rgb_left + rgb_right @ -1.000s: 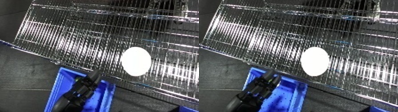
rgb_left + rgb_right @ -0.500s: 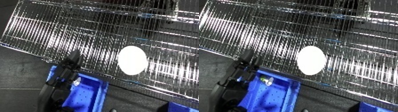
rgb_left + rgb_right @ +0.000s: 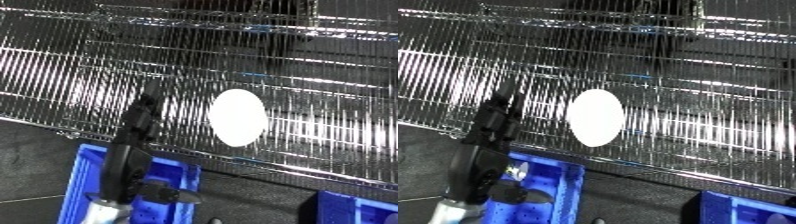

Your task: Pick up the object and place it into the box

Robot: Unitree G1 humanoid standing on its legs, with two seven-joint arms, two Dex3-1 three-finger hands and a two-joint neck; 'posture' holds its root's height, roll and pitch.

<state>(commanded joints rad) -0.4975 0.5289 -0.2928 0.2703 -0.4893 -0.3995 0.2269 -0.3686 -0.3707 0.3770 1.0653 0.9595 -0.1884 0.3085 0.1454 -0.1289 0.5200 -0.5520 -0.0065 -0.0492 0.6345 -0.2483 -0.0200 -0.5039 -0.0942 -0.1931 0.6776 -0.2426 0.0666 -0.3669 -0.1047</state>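
Since before raised, hand (image 3: 140,125) beside disc (image 3: 237,117)

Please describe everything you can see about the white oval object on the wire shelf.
The white oval object is plain and smooth-looking, with no visible markings or parts; its material cannot be told. It lies on the shiny wire shelf, its long axis running roughly up and down the view, near the shelf's front edge. Nothing but the shelf touches it. The black left hand reaches up over the shelf beside it, apart from it. The blue bin sits below.
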